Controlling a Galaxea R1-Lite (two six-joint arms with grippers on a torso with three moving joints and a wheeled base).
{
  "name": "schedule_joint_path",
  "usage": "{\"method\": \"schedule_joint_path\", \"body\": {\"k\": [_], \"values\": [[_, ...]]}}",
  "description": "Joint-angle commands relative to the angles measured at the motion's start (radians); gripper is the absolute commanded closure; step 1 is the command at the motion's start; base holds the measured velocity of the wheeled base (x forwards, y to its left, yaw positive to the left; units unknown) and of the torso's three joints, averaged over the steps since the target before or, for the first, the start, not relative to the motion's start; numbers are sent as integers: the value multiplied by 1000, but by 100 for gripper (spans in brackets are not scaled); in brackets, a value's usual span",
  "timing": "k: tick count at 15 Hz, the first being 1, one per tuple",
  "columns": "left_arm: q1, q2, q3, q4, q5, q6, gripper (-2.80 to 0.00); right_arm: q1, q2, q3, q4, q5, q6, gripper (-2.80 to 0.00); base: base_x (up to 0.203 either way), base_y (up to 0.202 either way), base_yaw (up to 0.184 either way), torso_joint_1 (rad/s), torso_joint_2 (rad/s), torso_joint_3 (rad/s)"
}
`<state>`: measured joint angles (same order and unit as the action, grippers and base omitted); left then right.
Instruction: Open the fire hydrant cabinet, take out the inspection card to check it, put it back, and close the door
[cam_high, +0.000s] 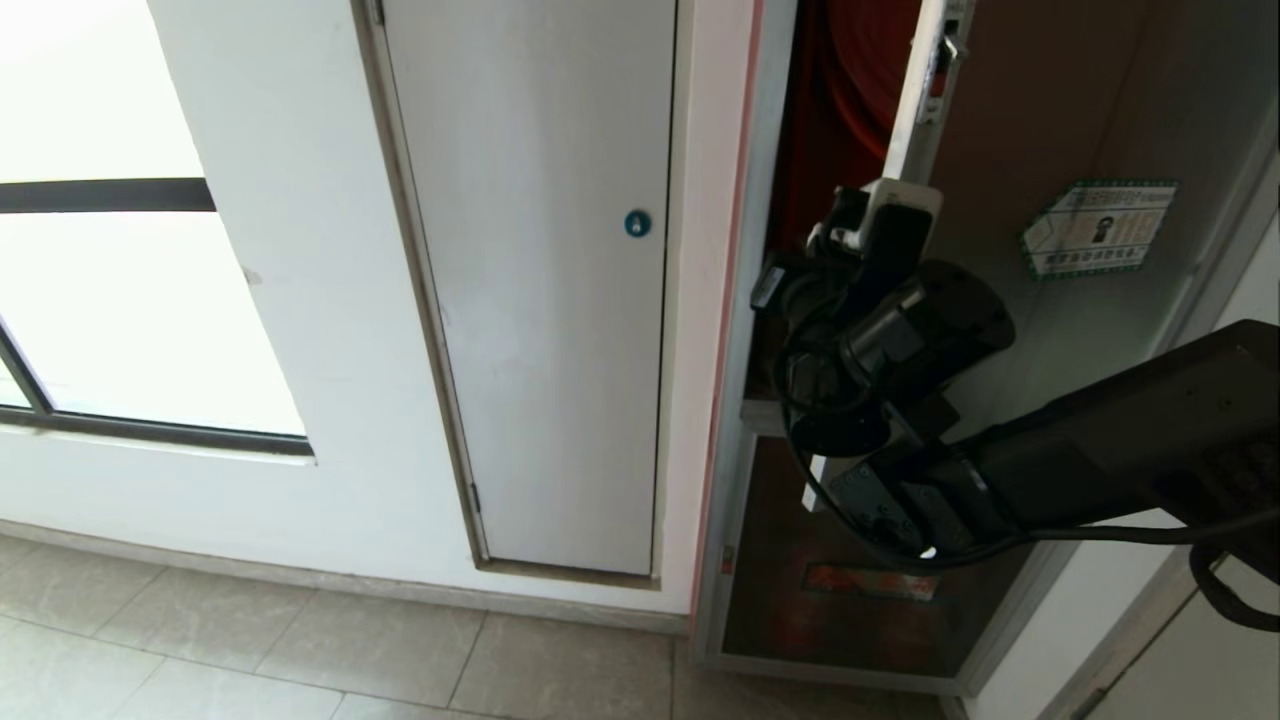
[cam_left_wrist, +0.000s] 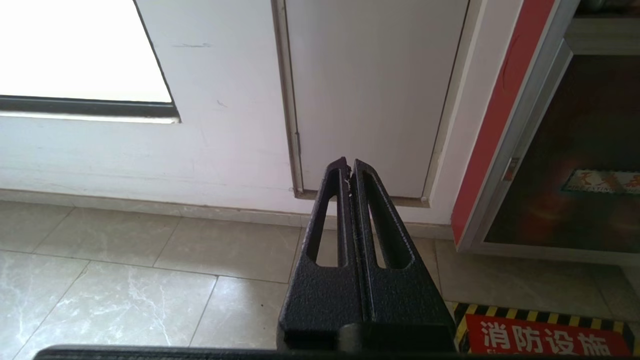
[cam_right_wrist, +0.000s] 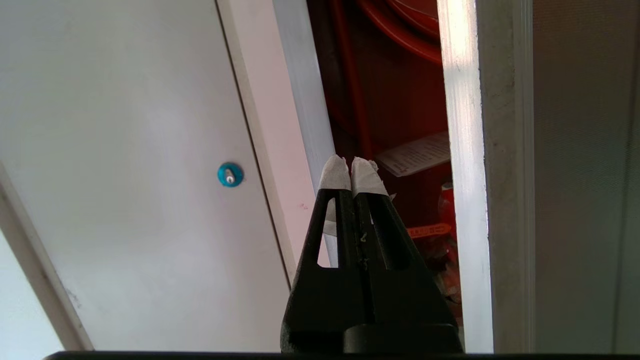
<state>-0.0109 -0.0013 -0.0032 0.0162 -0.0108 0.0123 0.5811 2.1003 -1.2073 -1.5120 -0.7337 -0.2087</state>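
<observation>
Cabinet (cam_high: 745, 300): silver frame at the wall's right end; my head view cuts its top and right side off.
Door (cam_high: 1060, 120): ajar, swung toward me; its silver free edge (cam_right_wrist: 462, 175) stands apart from the frame's left post, leaving a narrow gap onto the red interior.
Gap: just room for the claw tips, I judge; post on one side, door edge on the other.
Right gripper (cam_right_wrist: 352, 172): clenched, white-taped tips pressed together, holding nothing; it sits at the gap mouth, just beside the left post. In the head view the tips show.
Card (cam_right_wrist: 417, 154): pale printed sheet, tilted, inside the gap beyond the tips; I see only a strip, the rest is behind the door edge. Not touched.
Reel (cam_right_wrist: 400, 25): red curve at the top of the gap, mostly hidden.
Valve area: red shapes and an orange tag low in the gap; hard to make out.
Sticker (cam_high: 1100, 228): green-bordered, on the door glass; print unreadable.
Grey panel (cam_high: 540, 280): left of the cabinet, blue lock (cam_high: 637, 223), closed.
Left gripper (cam_left_wrist: 350, 172): clenched, empty, parked low over the floor tiles (cam_left_wrist: 150, 280), facing the grey panel's bottom edge.
Floor sign (cam_left_wrist: 545, 335): red, striped border, cut off at the corner of the left wrist view.
</observation>
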Motion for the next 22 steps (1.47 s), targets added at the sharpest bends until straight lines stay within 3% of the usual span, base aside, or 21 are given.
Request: {"method": "schedule_joint_path", "body": {"k": [1,22], "values": [[0,1,0,1,0,0,0,-20,24,-33,-1,-6,-1,0,0,0,0,0,0,0],[0,1,0,-1,0,0,0,-58,-3,-79,40,2,6,0,0,0,0,0,0,0]]}}
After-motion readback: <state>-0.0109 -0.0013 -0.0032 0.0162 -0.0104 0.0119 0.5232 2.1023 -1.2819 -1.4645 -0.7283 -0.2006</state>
